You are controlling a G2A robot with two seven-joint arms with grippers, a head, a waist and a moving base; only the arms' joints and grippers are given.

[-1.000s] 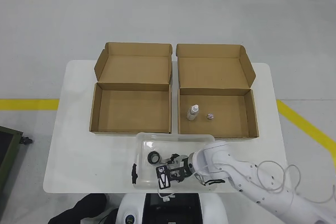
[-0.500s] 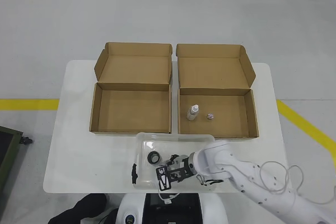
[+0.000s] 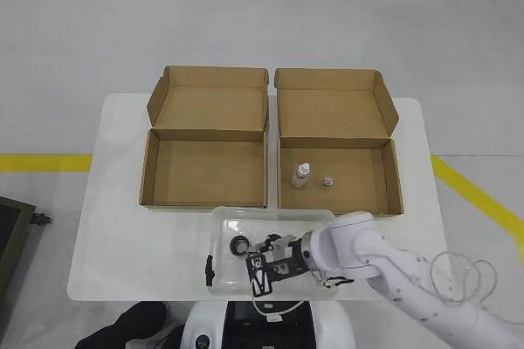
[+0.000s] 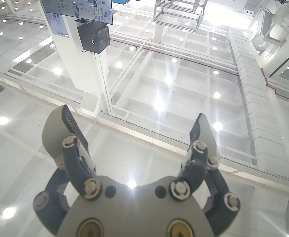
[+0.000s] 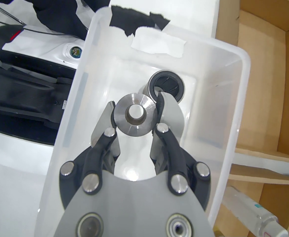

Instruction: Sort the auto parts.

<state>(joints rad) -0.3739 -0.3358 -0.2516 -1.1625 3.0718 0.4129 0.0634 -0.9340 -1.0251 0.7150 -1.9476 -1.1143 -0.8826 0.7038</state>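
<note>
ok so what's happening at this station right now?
The right arm is down in the clear bin, its jaws shut on a silver flanged part. A black-cored sleeve lies next to it in the same bin. The right cardboard box already holds a small white part and a small round part. The left arm points up at the ceiling, jaws open and holding nothing.
</note>
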